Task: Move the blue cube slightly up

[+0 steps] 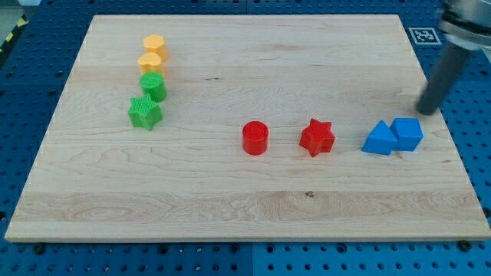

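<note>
Your blue cube (pixel 407 133) sits on the desk (pixel 245 199) near the view's right edge, a little below the middle height of the board. Its left side touches a blue triangle block (pixel 379 139), so the two read as one pair.

Look up and to the right of the cube and you will find my tip (pixel 424 112). It is the lower end of a dark rod that slants in from the view's top right corner, blurred along its upper part. The tip stands just beside the cube's upper right corner, apart from it by a thin strip of bare wood. There is no pincer on this arm for you to check, only the rod, so nothing is held.

To the left of the blue pair you have a red star (pixel 317 137), and further left a red cylinder (pixel 255 138); the four lie in a rough row, with clear gaps between the red ones and the blue ones.

Far over at the view's upper left, four blocks run in a close column. From the top down: a yellow block (pixel 155 46), a second yellow block (pixel 151 63), a green cylinder (pixel 153 86), and a green star (pixel 144 113). All of these are well apart from the tip.
</note>
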